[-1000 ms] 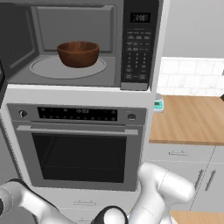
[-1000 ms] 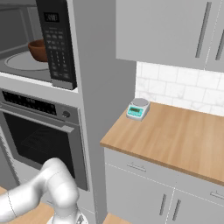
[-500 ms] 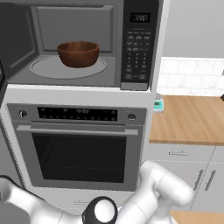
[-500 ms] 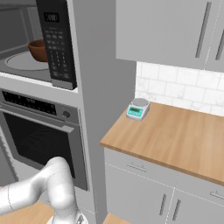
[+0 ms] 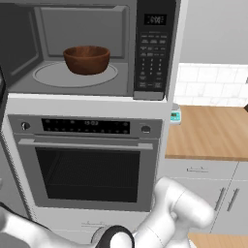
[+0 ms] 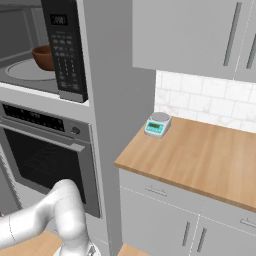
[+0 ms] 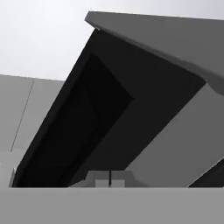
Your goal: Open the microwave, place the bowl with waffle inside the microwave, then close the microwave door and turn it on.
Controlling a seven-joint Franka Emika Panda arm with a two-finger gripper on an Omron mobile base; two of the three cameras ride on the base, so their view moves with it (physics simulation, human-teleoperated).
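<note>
Bowl with waffle (image 5: 86,59) set mid-turntable inside the microwave (image 5: 92,48), cavity open. Gripper (image 7: 110,178) pressed together, pinching nothing, aimed up at the black microwave door (image 7: 83,127) swung wide at the cavity's left edge, its long axis diagonal in the hand view. Next, by judgement: pushing that door rightward to shut. Keypad (image 6: 66,47) and wall oven (image 5: 89,164) plain from the base; door's face seen from the hand alone.
</note>
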